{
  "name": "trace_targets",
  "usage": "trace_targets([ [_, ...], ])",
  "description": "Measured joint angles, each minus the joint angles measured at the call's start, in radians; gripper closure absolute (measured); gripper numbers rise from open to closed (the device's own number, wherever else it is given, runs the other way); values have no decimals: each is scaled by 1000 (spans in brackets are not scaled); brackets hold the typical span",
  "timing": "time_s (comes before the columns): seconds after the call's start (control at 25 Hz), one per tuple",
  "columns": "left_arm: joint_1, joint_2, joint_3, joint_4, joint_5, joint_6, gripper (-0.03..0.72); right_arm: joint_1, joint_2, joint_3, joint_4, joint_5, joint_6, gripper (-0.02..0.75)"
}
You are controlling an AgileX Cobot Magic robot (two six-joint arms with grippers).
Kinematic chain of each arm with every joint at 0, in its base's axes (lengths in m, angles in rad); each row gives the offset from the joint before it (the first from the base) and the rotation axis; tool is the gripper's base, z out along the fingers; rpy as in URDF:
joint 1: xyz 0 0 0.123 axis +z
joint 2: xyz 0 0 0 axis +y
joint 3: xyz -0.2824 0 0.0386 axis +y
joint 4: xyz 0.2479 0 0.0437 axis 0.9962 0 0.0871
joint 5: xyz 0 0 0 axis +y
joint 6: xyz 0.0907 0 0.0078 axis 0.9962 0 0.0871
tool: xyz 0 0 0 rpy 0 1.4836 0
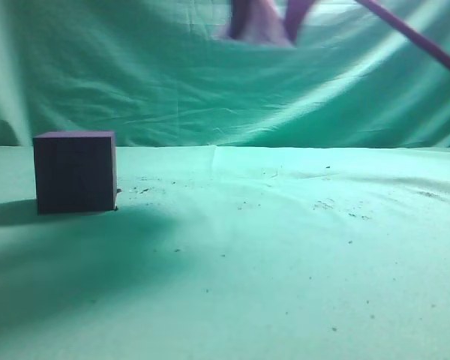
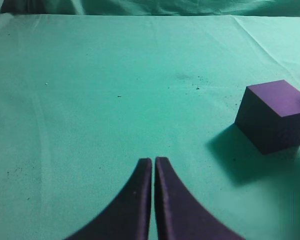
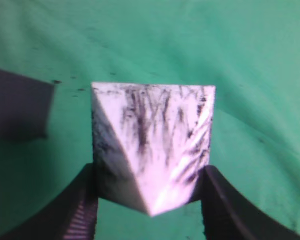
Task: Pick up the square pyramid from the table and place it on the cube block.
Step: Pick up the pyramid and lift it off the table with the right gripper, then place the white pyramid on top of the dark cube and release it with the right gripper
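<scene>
In the exterior view the cube block [image 1: 75, 172] stood alone at the left on the table [image 1: 285, 255]. In the left wrist view the left gripper [image 2: 153, 162] had its fingers pressed together, empty — the cube sat well apart to its right. In the right wrist view the right gripper [image 3: 150, 187] was clamped on the square pyramid [image 3: 152, 147] — held above the green cloth, the cube's dark corner at the left edge.

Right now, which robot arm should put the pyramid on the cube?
The right. Its end effector already grips the square pyramid. The left end effector is shut and empty, beside the cube block.
</scene>
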Motion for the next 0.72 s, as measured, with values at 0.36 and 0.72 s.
trace_targets([
  [0.36,0,0,0,0,0,0,688,298,188,-240,25,58,-6,352],
  [0.72,0,0,0,0,0,0,688,318,364,-363,-40,96,-15,352],
])
